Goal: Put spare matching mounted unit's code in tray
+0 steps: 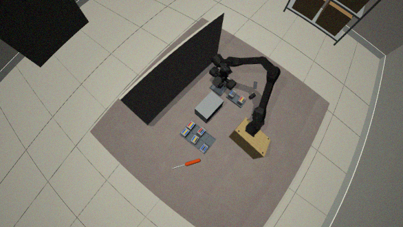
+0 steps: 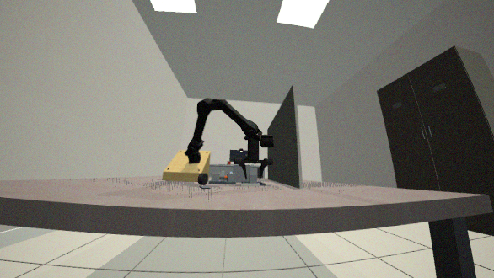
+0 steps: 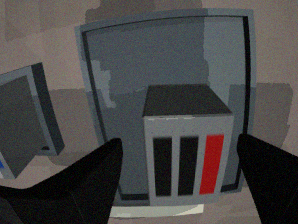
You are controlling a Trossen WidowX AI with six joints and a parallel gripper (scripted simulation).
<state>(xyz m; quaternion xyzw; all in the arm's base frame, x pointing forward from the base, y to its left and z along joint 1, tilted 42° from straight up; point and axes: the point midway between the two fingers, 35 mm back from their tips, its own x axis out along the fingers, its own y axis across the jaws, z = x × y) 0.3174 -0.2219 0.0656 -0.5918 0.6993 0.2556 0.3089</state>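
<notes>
My gripper [image 1: 224, 84] [image 2: 253, 179] [image 3: 181, 144] is open low over the grey tray [image 1: 215, 89] [image 3: 145, 55]. A grey unit with a dark top [image 3: 189, 101] and two black stripes and one red stripe stands upright between the fingers, with a gap on both sides. It is at the tray's near side in the wrist view; its lower edge overlaps the near rim. Several spares sit in the larger rack [image 1: 207, 139], with blue, yellow and red stripes. Two more striped units [image 1: 232, 93] [image 1: 241, 100] stand on a small rack beside the tray. No back code of a mounted unit is readable.
A grey block [image 1: 210, 104] stands between the racks. A tall black panel [image 1: 179, 69] [image 2: 283, 143] rises close behind the tray. A small black cylinder [image 1: 252, 95] lies near the small rack. An orange screwdriver [image 1: 192, 162] lies beyond the larger rack. The arm stands on a yellow base [image 1: 256, 144] [image 2: 185, 174].
</notes>
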